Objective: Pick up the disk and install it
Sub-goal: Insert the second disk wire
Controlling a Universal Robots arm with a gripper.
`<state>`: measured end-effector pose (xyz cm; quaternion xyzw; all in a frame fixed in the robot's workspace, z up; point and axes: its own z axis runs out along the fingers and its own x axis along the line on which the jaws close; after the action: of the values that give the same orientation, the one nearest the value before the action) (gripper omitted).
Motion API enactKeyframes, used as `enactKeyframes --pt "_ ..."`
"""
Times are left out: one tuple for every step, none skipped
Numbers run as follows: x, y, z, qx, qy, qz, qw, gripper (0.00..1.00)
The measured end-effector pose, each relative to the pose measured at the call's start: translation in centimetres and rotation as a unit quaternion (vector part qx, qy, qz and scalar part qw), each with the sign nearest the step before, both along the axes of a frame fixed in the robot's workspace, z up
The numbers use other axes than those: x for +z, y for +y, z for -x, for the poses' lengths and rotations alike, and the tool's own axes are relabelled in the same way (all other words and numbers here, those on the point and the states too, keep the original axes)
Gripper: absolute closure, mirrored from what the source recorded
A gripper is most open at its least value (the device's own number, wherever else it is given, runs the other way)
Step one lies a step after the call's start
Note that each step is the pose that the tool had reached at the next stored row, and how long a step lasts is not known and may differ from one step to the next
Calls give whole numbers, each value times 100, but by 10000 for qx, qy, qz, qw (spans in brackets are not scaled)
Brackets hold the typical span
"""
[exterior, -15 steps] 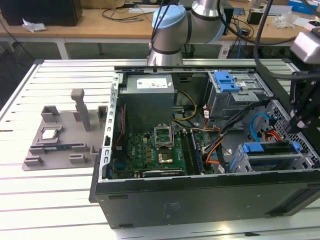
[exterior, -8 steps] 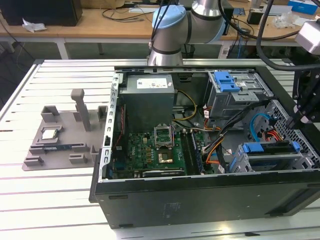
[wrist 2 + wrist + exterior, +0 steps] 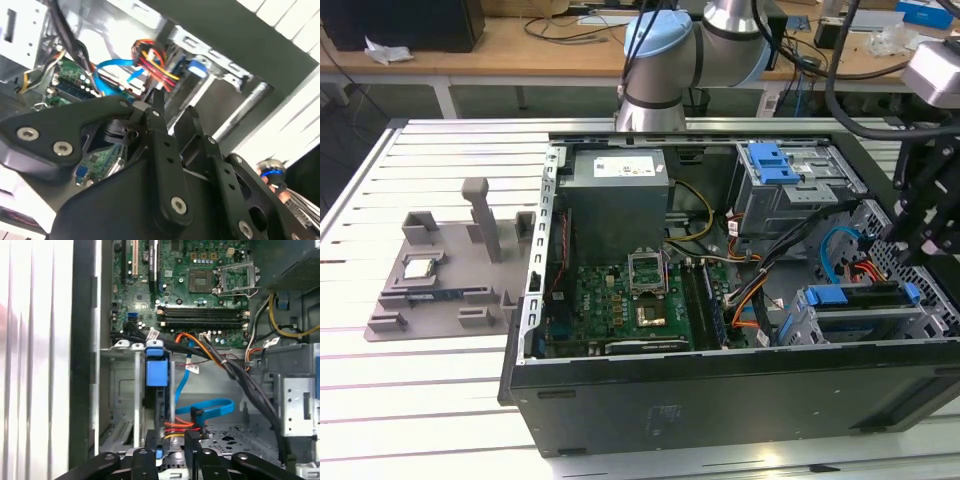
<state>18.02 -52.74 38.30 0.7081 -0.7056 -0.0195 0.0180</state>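
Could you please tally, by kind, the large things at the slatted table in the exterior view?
Open computer case: 1
Grey fixture tray: 1
Robot arm: 1
Total: 3

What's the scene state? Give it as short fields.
case: computer case, side open, lying on slatted table
disk: disk stands on edge in the drive cage
gripper: gripper at the disk's end
cable: blue cable loops beside the disk
fixture: gray tray on the table, at the exterior view's left of the case
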Motion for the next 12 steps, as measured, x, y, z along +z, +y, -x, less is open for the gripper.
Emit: enactKeyframes --pt "-2 27 15 0 0 0 10000 64" --pt "-6 80 40 0 0 0 10000 64" --pt "-15 100 102 3 0 -1 10000 64" --pt "-27 101 129 35 0 -2 10000 64" --pt "-52 102 134 67 0 -2 10000 64" --pt "-76 102 134 71 0 -1 10000 64" --pt "-76 102 134 71 0 0 10000 64" --pt "-77 101 134 71 0 0 10000 64" --pt "-80 101 134 71 0 -2 10000 64" --pt "-80 102 134 71 0 -1 10000 65" --pt "-81 101 134 71 0 -2 10000 65" --pt "-81 102 134 71 0 -1 10000 72"
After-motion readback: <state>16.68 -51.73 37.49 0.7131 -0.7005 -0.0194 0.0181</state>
